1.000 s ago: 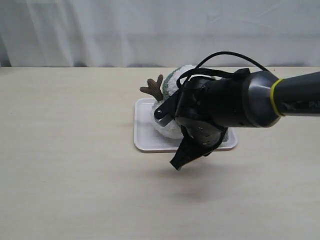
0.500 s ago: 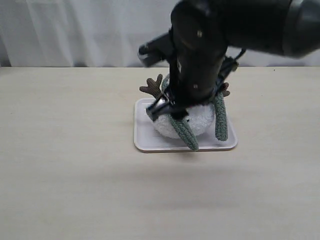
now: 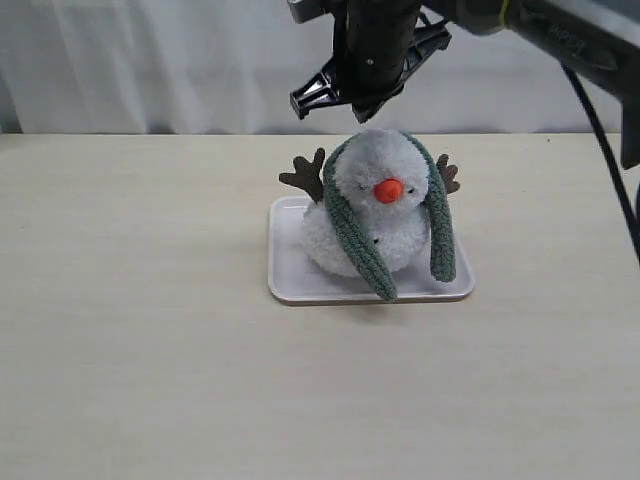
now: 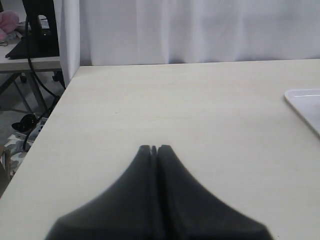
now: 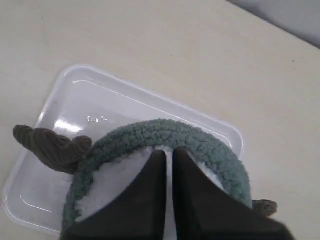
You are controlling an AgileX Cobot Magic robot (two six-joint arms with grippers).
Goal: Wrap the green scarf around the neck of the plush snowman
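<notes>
The plush snowman (image 3: pixel 385 215) sits upright on a white tray (image 3: pixel 290 285), its orange nose facing the camera. The green scarf (image 3: pixel 355 245) runs over the back of its head and hangs down both sides. The two ends lie uncrossed on the tray's front, the other end (image 3: pixel 441 240) on the right. The scarf's sides partly hide the neck. My right gripper (image 3: pixel 325 100) hovers above and behind the head, shut and holding nothing. From the right wrist, its tips (image 5: pixel 169 151) sit over the scarf's curve (image 5: pixel 165 131). My left gripper (image 4: pixel 154 148) is shut over bare table, far from the tray.
Brown twig arms (image 3: pixel 305 175) stick out on both sides of the snowman. The tray's corner (image 4: pixel 305 105) shows at the edge of the left wrist view. The table's side edge (image 4: pixel 60 100) drops to a floor with cables. A white curtain hangs behind the table.
My right arm rose from low in front of the snowman to above and behind its head, uncovering it. The scarf stays draped with both ends hanging in front.
</notes>
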